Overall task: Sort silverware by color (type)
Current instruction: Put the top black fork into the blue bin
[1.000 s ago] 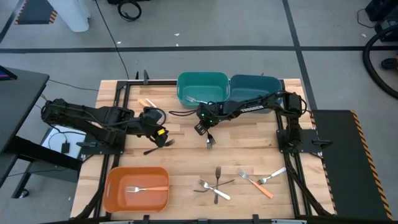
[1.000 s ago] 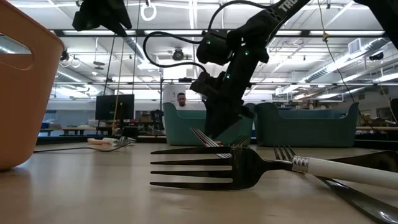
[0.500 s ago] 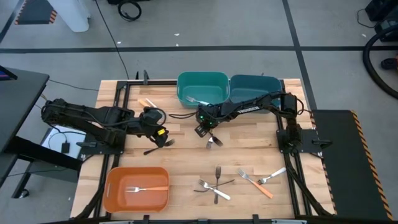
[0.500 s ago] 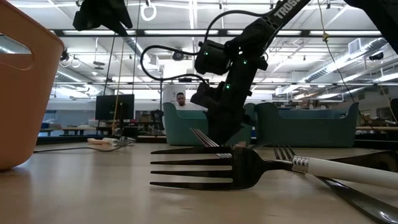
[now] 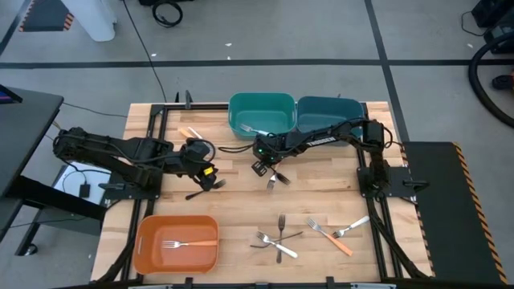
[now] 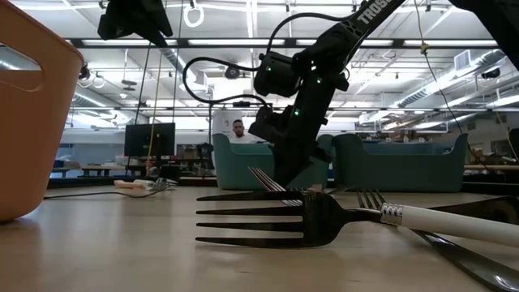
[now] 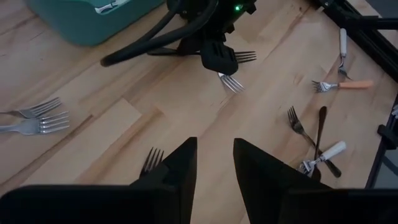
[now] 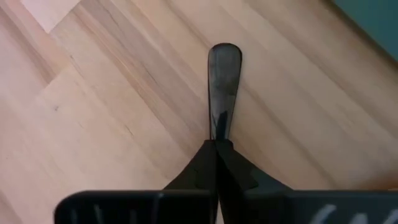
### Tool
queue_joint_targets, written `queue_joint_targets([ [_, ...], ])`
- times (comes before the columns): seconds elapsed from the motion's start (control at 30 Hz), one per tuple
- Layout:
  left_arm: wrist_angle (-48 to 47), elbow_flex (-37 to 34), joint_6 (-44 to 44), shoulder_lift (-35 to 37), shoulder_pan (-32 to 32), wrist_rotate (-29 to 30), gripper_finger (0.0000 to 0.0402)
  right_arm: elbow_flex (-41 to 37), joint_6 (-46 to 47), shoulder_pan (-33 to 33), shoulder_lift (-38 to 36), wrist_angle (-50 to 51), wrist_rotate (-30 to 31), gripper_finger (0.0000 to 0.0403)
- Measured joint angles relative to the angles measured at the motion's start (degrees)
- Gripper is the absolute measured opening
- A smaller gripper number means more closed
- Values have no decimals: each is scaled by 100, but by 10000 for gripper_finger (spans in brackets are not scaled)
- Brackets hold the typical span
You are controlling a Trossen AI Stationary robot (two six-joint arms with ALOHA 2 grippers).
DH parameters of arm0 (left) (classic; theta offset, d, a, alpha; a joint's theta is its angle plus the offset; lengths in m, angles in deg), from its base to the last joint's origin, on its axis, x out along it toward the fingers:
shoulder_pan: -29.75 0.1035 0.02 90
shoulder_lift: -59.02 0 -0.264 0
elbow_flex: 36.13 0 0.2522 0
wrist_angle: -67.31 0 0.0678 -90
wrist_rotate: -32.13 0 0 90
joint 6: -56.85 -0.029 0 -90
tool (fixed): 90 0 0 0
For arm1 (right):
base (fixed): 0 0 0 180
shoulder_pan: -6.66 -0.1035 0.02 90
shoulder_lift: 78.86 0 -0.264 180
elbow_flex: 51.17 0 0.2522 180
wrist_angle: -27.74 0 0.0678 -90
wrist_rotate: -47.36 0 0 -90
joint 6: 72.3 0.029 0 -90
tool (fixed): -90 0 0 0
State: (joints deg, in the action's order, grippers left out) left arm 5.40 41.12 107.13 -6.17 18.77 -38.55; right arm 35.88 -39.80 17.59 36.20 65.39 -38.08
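Just below the teal plastic bins, in the middle of the high view, the right gripper (image 5: 267, 170) has its fingers pressed together on a dark-handled metal fork (image 8: 222, 84). The wrist view shows the glossy black handle sticking out past the closed fingertips over bare wooden table (image 5: 321, 193). The fork's tines (image 7: 232, 82) hang under the gripper.

Half a second ago the fork sat in about the same place in the high view; a second ago the arm was higher. So the gripper has come down to the table and just closed on the fork. My guess is it's only nipping this one at the table and will soon let go.

The left gripper (image 7: 214, 163), slightly spread with nothing between its fingers, hasn't budged in the left-centre of the high view, hovering by a dark fork (image 5: 205, 188). The orange plastic bin (image 5: 148, 257), lower left, holds one orange-handled fork (image 5: 189, 243), same as before. A cluster of mixed forks (image 5: 277, 238) waits lower centre.
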Motion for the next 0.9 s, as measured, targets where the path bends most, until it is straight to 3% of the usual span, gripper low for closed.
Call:
queue_joint_targets([
  [0.23,-14,0,-15,0,0,-1,114,-8,-225,23,-30,54,-348,21],
  [0.37,-13,0,-125,0,0,-1,114,-18,-425,36,-42,131,-853,45],
  [0.63,-12,0,-174,0,0,-1,114,-19,-403,55,-129,502,-957,88],
  [0.9,-15,0,-212,2,0,-1,114,-7,-383,-94,-162,949,-902,96],
])
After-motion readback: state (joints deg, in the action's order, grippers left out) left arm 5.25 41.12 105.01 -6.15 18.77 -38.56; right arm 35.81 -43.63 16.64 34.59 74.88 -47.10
